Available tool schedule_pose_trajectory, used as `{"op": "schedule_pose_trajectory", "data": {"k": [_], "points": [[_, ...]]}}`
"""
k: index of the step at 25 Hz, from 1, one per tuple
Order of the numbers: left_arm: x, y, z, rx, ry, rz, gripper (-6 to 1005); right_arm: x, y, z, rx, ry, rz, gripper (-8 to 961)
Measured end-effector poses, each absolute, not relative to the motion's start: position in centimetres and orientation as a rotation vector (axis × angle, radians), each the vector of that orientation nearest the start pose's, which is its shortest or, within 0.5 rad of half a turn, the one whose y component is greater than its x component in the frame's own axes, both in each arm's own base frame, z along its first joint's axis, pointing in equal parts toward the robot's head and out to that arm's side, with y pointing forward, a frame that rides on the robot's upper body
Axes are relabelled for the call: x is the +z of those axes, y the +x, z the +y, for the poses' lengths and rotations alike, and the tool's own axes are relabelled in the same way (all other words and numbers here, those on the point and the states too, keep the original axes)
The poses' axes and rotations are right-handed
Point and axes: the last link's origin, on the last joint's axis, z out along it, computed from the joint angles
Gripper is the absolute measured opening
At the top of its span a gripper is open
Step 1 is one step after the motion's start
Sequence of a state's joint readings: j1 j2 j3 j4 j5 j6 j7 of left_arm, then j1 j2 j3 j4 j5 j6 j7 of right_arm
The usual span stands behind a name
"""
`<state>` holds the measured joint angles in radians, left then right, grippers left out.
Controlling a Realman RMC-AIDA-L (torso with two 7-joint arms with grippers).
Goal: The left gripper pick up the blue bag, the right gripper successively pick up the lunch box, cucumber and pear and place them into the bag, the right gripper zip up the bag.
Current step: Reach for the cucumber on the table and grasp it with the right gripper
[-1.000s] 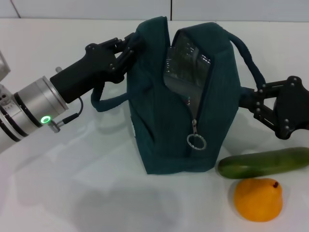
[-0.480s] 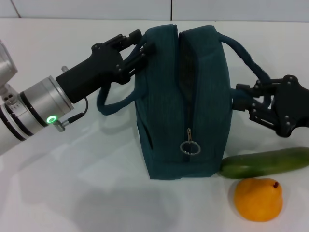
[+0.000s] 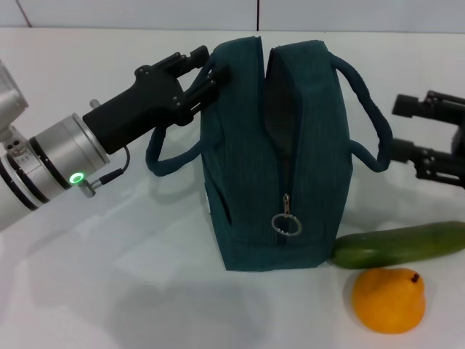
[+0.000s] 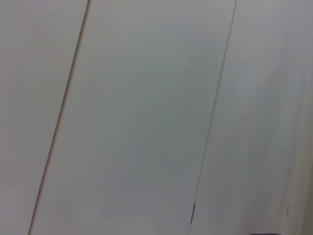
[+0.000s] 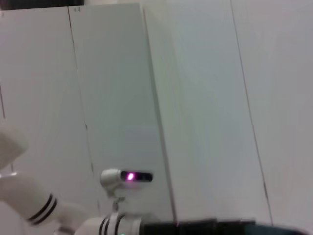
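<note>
We see the right pincer (image 3: 429, 138) has let go and drawn back open beside the blue bag (image 3: 276, 160), which the left pincer (image 3: 207, 76) no longer grips by its top, leaving cucumber (image 3: 399, 245) and pear (image 3: 389, 299) unpacked.

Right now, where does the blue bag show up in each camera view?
Head view: blue bag stands at centre, left end effector at its upper edge.
Left wrist view: not in it.
Right wrist view: a sliver of it at the bottom edge, right of centre.
Shared landmark: only the pale seamed wall panels in both wrist views.
</note>
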<state>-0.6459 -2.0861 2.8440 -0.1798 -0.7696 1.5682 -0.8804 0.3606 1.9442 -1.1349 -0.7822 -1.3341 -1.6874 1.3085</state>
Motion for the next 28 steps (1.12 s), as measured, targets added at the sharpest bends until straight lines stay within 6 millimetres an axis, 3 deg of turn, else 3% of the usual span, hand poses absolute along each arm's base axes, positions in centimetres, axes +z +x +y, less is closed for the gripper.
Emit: {"op": "schedule_pose_trajectory", "data": {"k": [2, 6, 16, 23, 28], "points": [[-2.4, -25.3, 33.4, -1.180, -2.249, -0.564, 485, 5.5, 23.5, 30.5, 1.012, -2.764, 0.281, 571], [-2.4, -25.2, 33.6, -1.181, -2.255, -0.564, 486, 6.8, 24.0, 31.1, 0.617, -2.936, 0.379, 708], [-2.3, -24.4, 34.4, -1.190, -2.259, -0.536, 476, 8.5, 21.0, 33.7, 0.062, -2.945, 0.561, 714], [-2.2, -23.7, 35.1, -1.201, -2.260, -0.529, 476, 6.8, 19.8, 33.8, -0.117, -2.956, 0.539, 715], [-2.1, -23.4, 35.3, -1.218, -2.243, -0.527, 475, 6.1, 19.8, 34.0, -0.115, -2.954, 0.556, 715]]}}
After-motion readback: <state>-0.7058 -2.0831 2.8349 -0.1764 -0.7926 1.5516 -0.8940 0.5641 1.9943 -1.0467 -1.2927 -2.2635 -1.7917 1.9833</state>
